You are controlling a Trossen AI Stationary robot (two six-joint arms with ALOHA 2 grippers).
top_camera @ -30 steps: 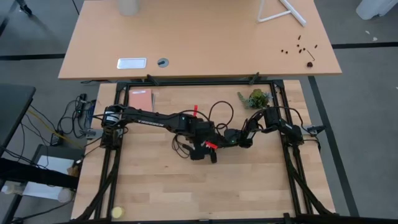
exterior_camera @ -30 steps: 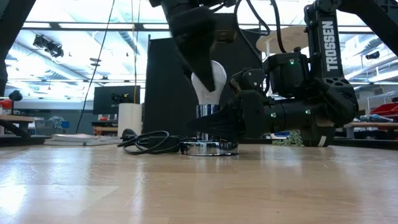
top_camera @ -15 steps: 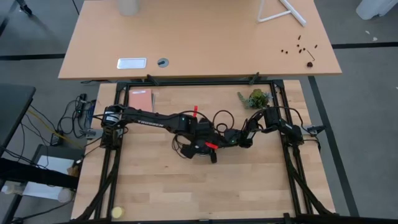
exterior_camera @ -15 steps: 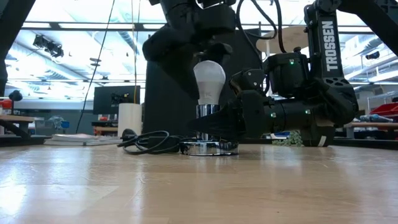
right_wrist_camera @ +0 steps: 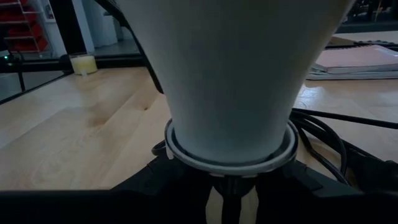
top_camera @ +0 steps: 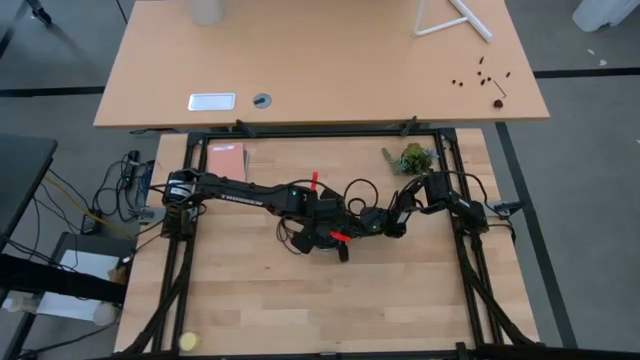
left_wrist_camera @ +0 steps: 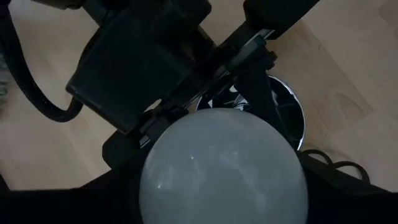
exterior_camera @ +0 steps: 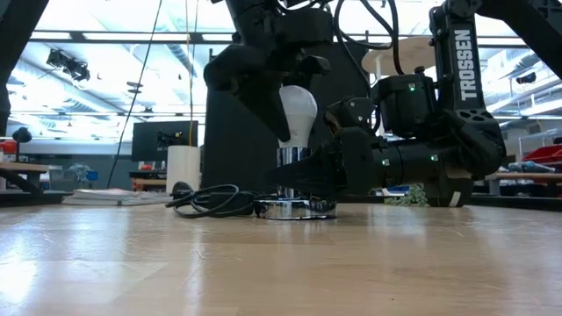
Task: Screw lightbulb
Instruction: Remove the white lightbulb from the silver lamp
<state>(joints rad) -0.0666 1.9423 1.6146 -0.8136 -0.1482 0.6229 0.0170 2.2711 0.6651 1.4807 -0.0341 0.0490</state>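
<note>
The white lightbulb [exterior_camera: 299,110] stands upright with its screw end in the silvery socket [exterior_camera: 294,208], which sits on the table. In the left wrist view the bulb's dome [left_wrist_camera: 224,165] fills the lower middle. In the right wrist view its narrowing neck [right_wrist_camera: 230,81] shows. My left gripper [top_camera: 335,236] comes from above and is open, with its fingers [exterior_camera: 259,101] standing around the bulb's dome. My right gripper [top_camera: 366,225] lies level at the socket's upright collar and is shut on it. My left gripper stands around the bulb's dome [left_wrist_camera: 186,155] from above, pointing down. I cannot tell whether its fingers touch the bulb. My right gripper pinches the socket's upright collar [right_wrist_camera: 230,154], just below the bulb's neck, between its two fingers [exterior_camera: 307,171]. The fingers come level from the table's right side. The socket's base rests on the table.
The socket's black cord [exterior_camera: 211,200] lies coiled on the table to the left of the socket. A green plant-like thing [top_camera: 410,158] and a pink book [top_camera: 226,160] lie at the far edge. A short yellow cylinder stands at the near left corner.
My left gripper has turned about its long axis over the bulb, rising a little so the bulb showed whole, and has then come down around the dome again. The bulb stays upright in the socket.
</note>
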